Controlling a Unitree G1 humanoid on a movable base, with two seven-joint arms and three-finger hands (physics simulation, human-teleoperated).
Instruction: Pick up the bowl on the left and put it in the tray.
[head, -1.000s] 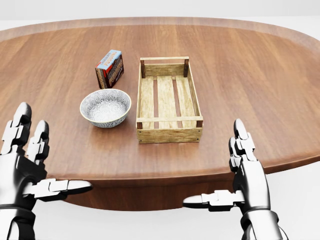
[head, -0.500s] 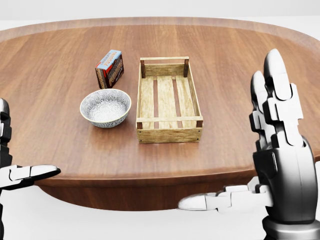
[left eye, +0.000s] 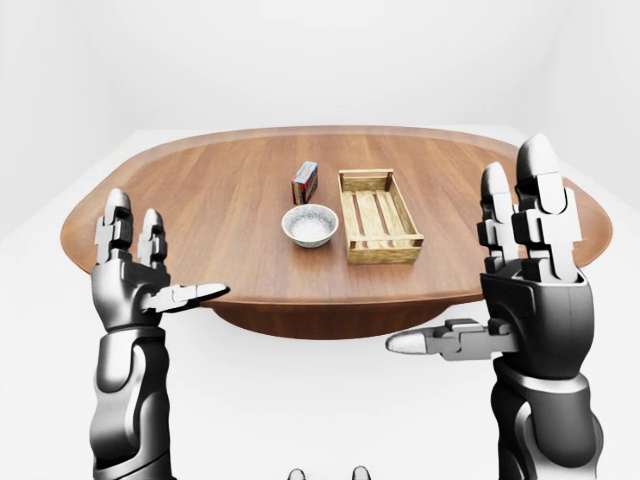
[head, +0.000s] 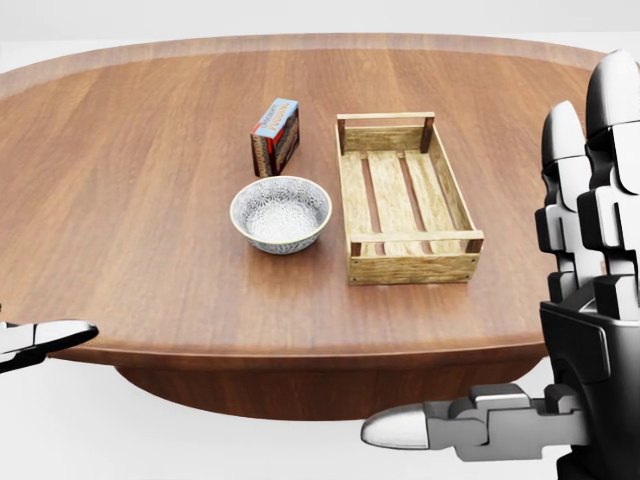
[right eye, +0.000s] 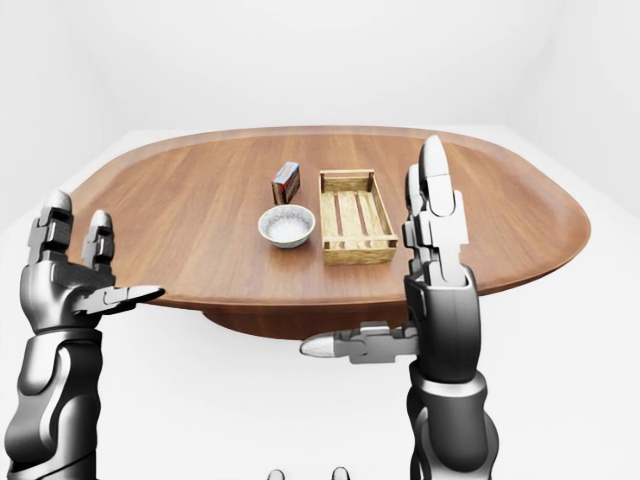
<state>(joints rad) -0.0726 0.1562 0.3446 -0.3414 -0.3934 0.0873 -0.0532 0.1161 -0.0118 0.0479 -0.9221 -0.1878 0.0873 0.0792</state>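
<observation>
Right robot hand (left eye: 530, 310) is released: two fingers straight up, thumb (left eye: 440, 342) stuck out sideways toward the view's left, gripping nothing. It's the nearest thing to my head, big along the right edge of the head view, and well apart from the task's things. Left robot hand (left eye: 130, 290) is the same pose mirrored, fingers up and spread, thumb pointing to the view's right, also released. It sits lower and smaller at the left of the eye views; the head view catches only its thumb tip at the bottom-left edge. Both are raised on my side of the surface (head: 150, 200), an oval wood top on a darker base. Next out is the bowl (head: 281, 214): grey-white patterned, upright, resting on the wood around mid-surface, outside the tray. It sits just left of the tray's near-left corner, with a sliver of wood showing between them, so not touching. Tray (head: 410, 268) is a slatted wooden crate with low walls, long side running away from me, slightly right of centre in the head view. Beyond the bowl a small red and blue box (head: 275, 136) stands on edge, turned at an angle, just left of the tray's far-left corner. Past the far rim, plain white floor and walls.
</observation>
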